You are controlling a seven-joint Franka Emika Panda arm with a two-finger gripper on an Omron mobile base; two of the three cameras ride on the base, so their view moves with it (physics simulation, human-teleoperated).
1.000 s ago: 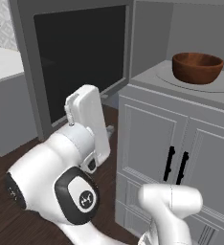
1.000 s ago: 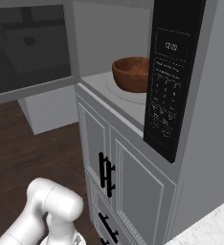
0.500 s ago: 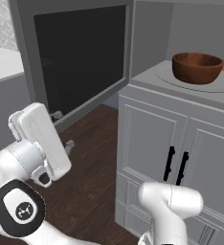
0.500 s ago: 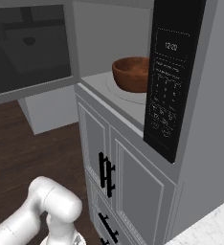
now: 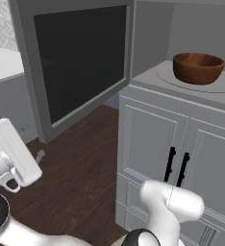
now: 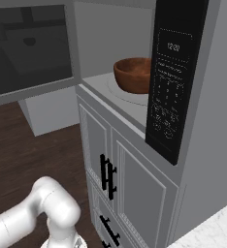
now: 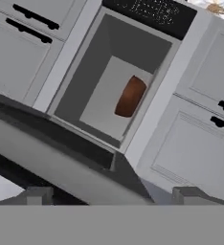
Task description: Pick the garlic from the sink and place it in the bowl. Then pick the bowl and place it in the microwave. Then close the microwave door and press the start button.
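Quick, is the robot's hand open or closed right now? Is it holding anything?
Gripper: open, holding nothing; its fingertips stand wide apart near the microwave door.

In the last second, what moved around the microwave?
The arm swung left and down in the left base view, away from the cabinet. The claw is open and holds nothing. The bowl stayed inside the microwave, and the door stayed open.

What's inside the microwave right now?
The wooden bowl sits on the round plate inside the open microwave. The bowl's wall hides its contents, so whether the garlic is in it cannot be seen.
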